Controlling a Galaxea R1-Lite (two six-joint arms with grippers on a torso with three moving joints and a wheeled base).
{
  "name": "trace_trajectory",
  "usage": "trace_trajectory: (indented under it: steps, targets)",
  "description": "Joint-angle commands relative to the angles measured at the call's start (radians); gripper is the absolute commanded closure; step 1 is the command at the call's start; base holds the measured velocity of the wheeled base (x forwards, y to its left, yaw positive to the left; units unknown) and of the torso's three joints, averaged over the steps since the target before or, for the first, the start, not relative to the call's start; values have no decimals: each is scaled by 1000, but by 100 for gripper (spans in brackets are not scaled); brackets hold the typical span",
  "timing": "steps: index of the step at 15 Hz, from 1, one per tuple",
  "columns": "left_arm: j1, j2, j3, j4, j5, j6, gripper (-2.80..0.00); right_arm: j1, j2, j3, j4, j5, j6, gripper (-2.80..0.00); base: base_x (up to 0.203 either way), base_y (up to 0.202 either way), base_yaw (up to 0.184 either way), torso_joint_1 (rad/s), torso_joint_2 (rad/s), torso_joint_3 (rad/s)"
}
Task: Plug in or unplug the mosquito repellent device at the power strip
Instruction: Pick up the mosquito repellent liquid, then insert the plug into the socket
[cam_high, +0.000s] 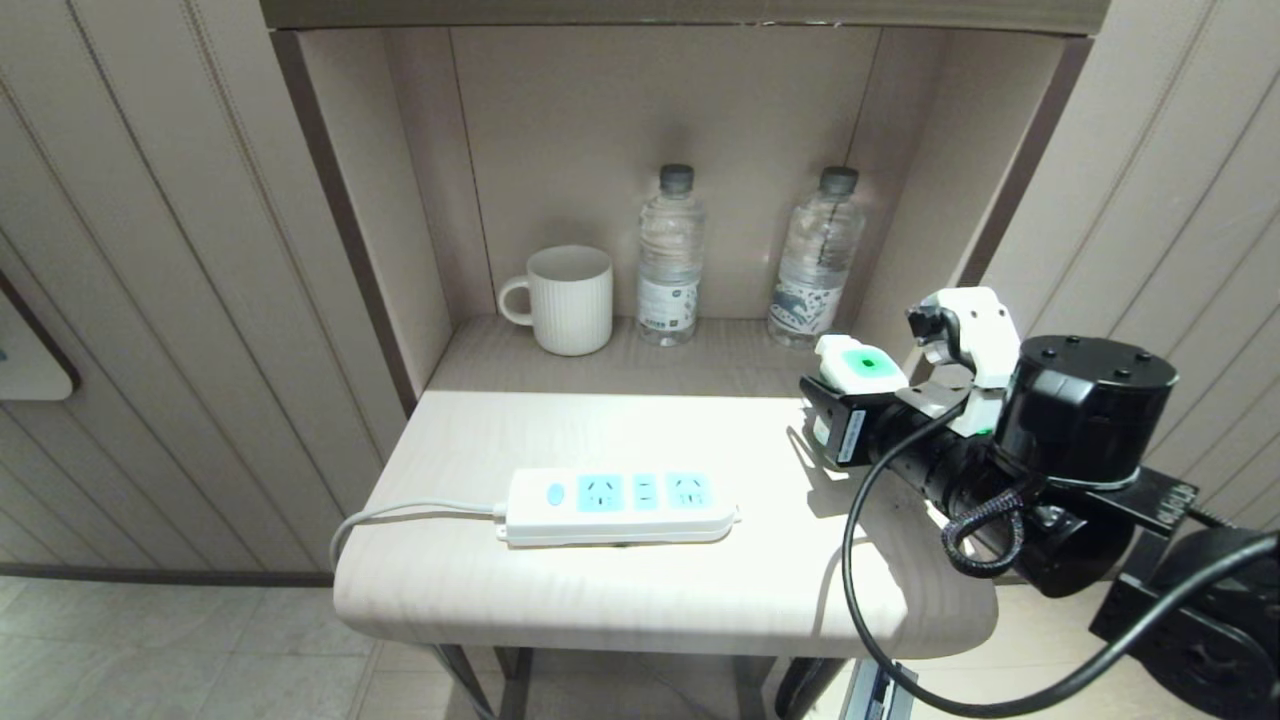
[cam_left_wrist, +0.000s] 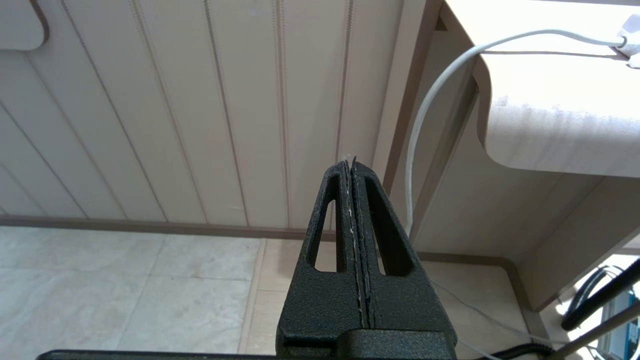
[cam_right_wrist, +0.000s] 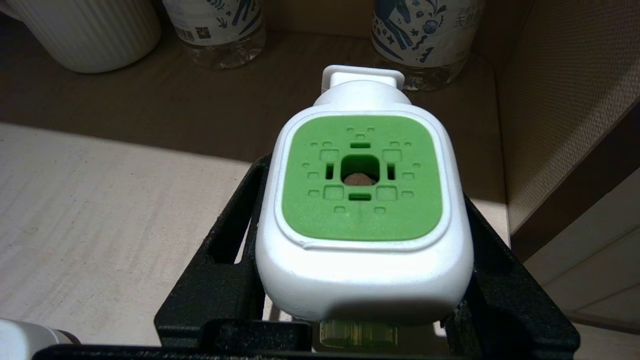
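One power strip (cam_high: 620, 505) lies on the bench (cam_high: 560, 590), its sockets empty. At two o'clock from it, the right claw (cam_high: 850, 410) grips the one mosquito repellent device (cam_high: 856, 372) above the bench. Two water bottles (cam_high: 670, 255) and one mug (cam_high: 568, 298) stand in the alcove at twelve. The left claw (cam_left_wrist: 352, 165) is pressed together, empty.

Hotel room, mug (cam_high: 567, 298), water bottles (cam_high: 669, 256), niche
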Motion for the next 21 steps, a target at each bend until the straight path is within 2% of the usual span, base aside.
trace_trajectory:
  steps: [1, 2, 8, 9, 13, 14, 17, 21]
  targets:
    - [0, 1, 0, 0, 0, 0, 0, -3, -15, -9, 11, -3, -19, 0, 0, 0, 0, 0, 0, 0]
    - [0, 1, 0, 0, 0, 0, 0, -4, -56, -27, 61, -4, -35, 0, 0, 0, 0, 0, 0, 0]
    - [0, 1, 0, 0, 0, 0, 0, 16, -287, -216, 570, -1, -43, 0, 0, 0, 0, 0, 0, 0]
    - [0, -1, 0, 0, 0, 0, 0, 24, -299, -231, 602, -1, -40, 0, 0, 0, 0, 0, 0, 0]
    - [0, 1, 0, 0, 0, 0, 0, 47, -374, -383, 1057, 0, -37, 0, 0, 0, 0, 0, 0, 0]
    - [0, -1, 0, 0, 0, 0, 0, 48, -385, -422, 1132, 0, -34, 0, 0, 0, 0, 0, 0, 0]
    - [0, 1, 0, 0, 0, 0, 0, 52, -403, -554, 1387, -2, -4, 0, 0, 0, 0, 0, 0, 0]
    - [0, 0, 0, 0, 0, 0, 0, 122, -394, -699, 1641, 0, 53, 0, 0, 0, 0, 0, 0, 0]
